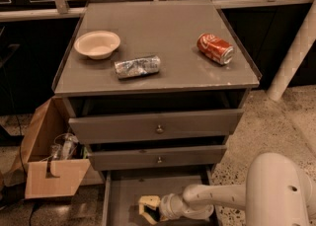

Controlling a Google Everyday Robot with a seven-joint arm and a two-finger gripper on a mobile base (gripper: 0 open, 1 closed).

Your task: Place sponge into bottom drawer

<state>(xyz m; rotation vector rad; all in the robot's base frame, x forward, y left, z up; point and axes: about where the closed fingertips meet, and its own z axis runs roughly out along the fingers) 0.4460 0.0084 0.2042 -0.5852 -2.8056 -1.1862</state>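
The bottom drawer (118, 193) is pulled out at the foot of the grey cabinet, and its grey floor shows. My gripper (148, 208) reaches in from the right, low over the drawer's middle, on a white forearm (212, 198). A pale yellow shape sits at the gripper's tip. I cannot tell whether it is the sponge or part of the gripper, but a dark green patch shows.
On the cabinet top lie a cream bowl (97, 44), a crumpled silver drink can (137, 66) and a red soda can (215, 49). The two knobbed upper drawers (158, 129) stand slightly ajar. An open cardboard box (49, 163) stands on the floor to the left.
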